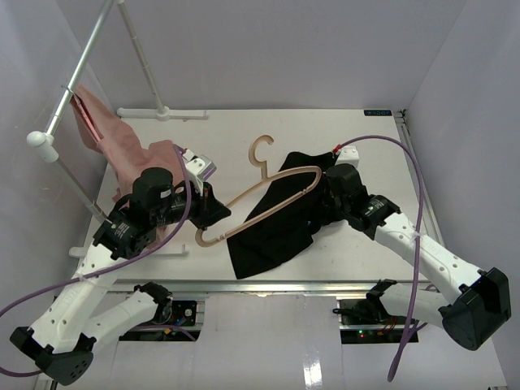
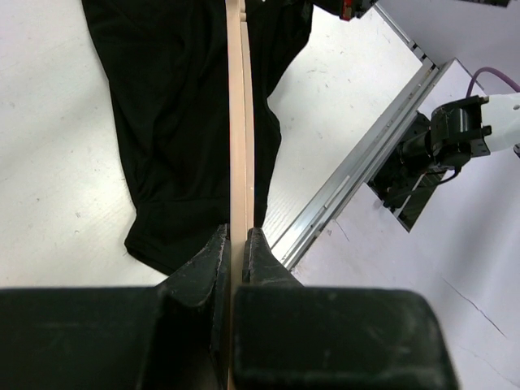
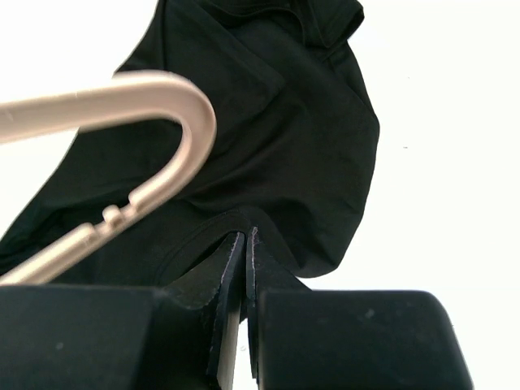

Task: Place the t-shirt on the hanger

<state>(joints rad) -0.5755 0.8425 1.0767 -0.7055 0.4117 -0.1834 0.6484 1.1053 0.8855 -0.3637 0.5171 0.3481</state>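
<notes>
The light tan wooden hanger (image 1: pixel 252 192) is held slantwise above the table, its hook (image 1: pixel 260 151) pointing to the far side. My left gripper (image 1: pixel 216 216) is shut on the hanger's left end; in the left wrist view the hanger (image 2: pixel 237 122) runs straight out from between the jaws of the left gripper (image 2: pixel 236 236). The black t-shirt (image 1: pixel 272 231) lies crumpled under the hanger's right half. My right gripper (image 1: pixel 325 188) is shut on a fold of the t-shirt (image 3: pixel 268 122) at its edge. In the right wrist view the hanger's rounded end (image 3: pixel 191 122) lies just left of and beyond the right gripper (image 3: pixel 246 236).
A pink garment (image 1: pixel 114 142) hangs from the grey metal rail (image 1: pixel 77 77) at the far left, with the rack's white foot (image 1: pixel 162 114) at the back. The table's aluminium front edge (image 2: pixel 357 175) runs close in front of the t-shirt's hem.
</notes>
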